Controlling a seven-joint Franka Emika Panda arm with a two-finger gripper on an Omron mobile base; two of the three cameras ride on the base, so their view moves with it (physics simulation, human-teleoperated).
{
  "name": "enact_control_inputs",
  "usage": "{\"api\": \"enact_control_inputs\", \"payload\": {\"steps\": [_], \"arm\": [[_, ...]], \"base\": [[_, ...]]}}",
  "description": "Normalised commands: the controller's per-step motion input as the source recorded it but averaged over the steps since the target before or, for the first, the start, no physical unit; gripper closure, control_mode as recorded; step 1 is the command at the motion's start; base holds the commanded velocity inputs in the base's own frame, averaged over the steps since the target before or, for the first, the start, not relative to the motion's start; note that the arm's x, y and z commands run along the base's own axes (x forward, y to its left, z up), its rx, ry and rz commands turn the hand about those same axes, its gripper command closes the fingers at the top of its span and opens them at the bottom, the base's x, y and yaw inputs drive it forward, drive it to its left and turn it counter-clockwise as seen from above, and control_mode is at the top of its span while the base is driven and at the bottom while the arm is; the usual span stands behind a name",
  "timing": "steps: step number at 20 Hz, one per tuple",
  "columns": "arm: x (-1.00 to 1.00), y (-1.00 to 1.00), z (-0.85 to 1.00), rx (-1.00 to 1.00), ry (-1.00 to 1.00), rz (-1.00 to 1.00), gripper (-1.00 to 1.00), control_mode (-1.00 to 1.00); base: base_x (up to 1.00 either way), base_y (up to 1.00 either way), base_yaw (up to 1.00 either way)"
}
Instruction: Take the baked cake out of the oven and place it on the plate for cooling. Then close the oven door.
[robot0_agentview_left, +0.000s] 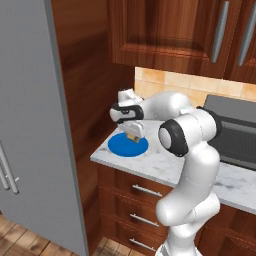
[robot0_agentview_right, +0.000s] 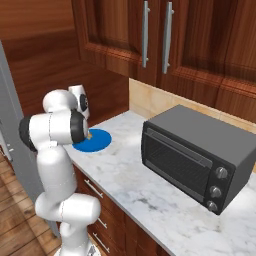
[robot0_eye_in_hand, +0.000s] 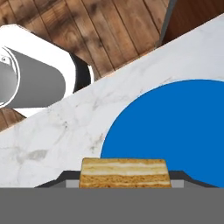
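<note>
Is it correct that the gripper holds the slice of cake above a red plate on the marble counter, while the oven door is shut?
Not quite: the plate is blue, not red, as the left base view shows. The rest holds: the gripper holds the cake above it on the marble counter, and the oven door is shut.

blue plate (robot0_eye_in_hand: 183, 131), tan layered cake (robot0_eye_in_hand: 124, 173)

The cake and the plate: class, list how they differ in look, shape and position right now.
The cake is a tan, layered, rectangular slice; the plate is a flat, plain blue disc, much wider. The cake is held between the fingers just above the plate; the plate lies on the marble counter. Both sit at the counter's corner.
</note>
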Motion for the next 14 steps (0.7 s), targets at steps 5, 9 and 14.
{"api": "enact_control_inputs", "payload": {"steps": [5, 9, 14], "arm": [[0.35, 0.0, -0.33, 0.0, 0.0, 0.0, 1.0, -1.0], [0.36, 0.0, -0.32, 0.0, 0.0, 0.0, 1.0, -1.0], [0.13, 0.0, -0.25, 0.0, 0.0, 0.0, 1.0, -1.0]], "base": [[0.0, 0.0, 0.0], [0.0, 0.0, 0.0], [0.0, 0.0, 0.0]]}}
